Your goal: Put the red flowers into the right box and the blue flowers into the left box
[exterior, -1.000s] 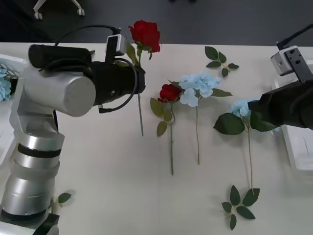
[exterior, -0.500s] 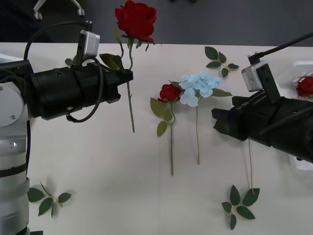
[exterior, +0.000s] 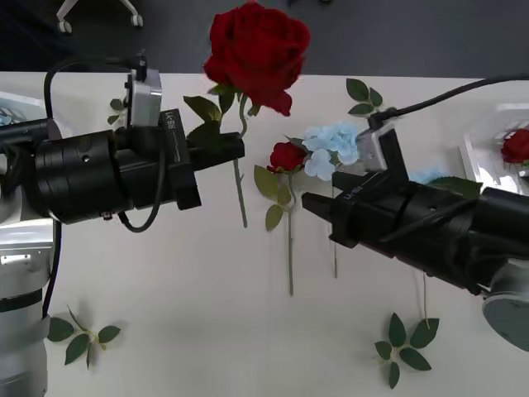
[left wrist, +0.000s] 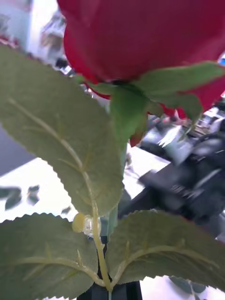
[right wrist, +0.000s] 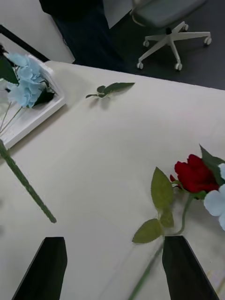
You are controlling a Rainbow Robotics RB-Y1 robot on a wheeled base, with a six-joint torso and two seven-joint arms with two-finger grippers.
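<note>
Front view: the white table (exterior: pixel 182 331) carries loose leaf sprigs at its near-left (exterior: pixel 76 337), near-right (exterior: pixel 403 347) and far-right (exterior: pixel 370 101) parts. A second red rose (exterior: pixel 287 156) lies at the centre with its stem pointing toward the robot, its bloom touching a pale blue flower cluster (exterior: pixel 332 147) just beside it. Another blue flower (exterior: pixel 428 175) is mostly hidden behind the right arm. The right box (exterior: pixel 475 153) sits at the table's right edge with a red bloom (exterior: pixel 517 145) inside; the left box (right wrist: pixel 33 119), seen from the right wrist, holds blue flowers (right wrist: pixel 26 84) and lies well apart from the central rose.

The left gripper (exterior: pixel 235 149) reaches horizontally toward the centre, clenched on the stem of a raised red rose (exterior: pixel 258 50) — bloom upright, high above the table, stem end hanging free below the fingers. In the left wrist view this rose (left wrist: pixel 140 37) and its leaves (left wrist: pixel 61 140) crowd close to the lens.

The right gripper (exterior: pixel 318 208) extends leftward above the table, ahead of the lying stems — its black fingers (right wrist: pixel 44 272) spread apart, holding nothing, with the central rose's stem between them in the wrist view.
</note>
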